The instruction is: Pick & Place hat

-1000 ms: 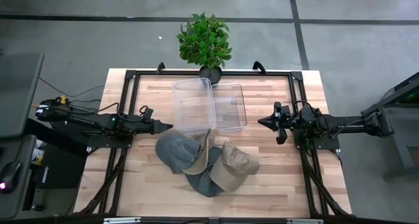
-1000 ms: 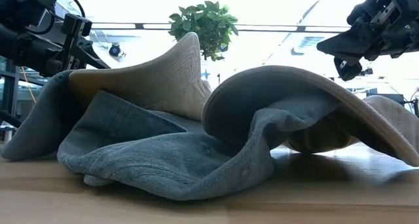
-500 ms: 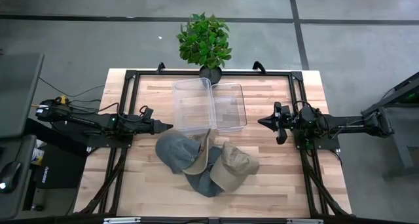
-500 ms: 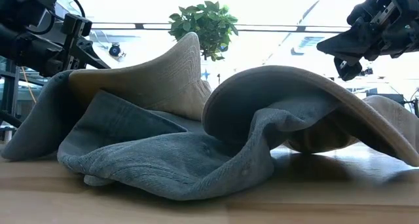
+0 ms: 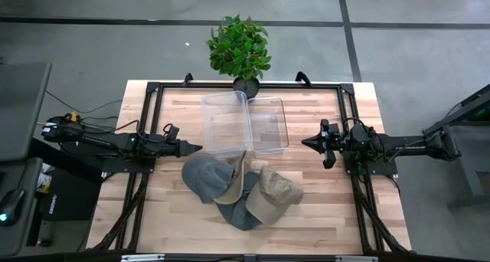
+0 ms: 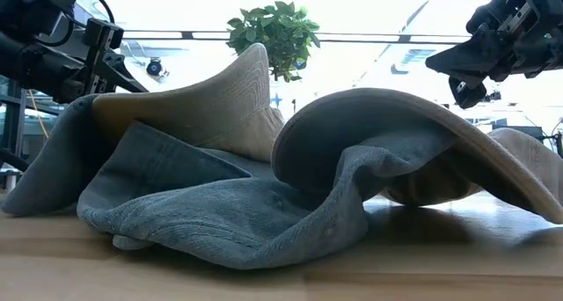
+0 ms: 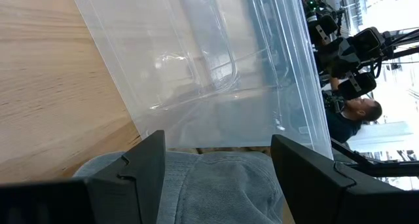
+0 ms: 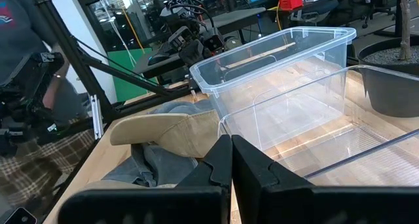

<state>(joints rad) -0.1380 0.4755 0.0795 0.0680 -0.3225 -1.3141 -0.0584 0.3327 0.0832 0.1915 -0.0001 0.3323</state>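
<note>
High view | both clear bins (image 5: 245, 124) apparently hold nothing | left pincer (image 5: 197, 148) apart | right pincer (image 5: 306, 143) together

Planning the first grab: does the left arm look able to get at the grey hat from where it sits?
Probably yes: the left gripper is open, the grey hat lies just ahead, nothing between; the clear bin stands aside.

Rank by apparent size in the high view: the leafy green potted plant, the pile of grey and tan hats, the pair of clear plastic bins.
1. Pile of grey and tan hats
2. Pair of clear plastic bins, only slightly smaller, so nearly a tie
3. Leafy green potted plant, clearly smallest
</note>
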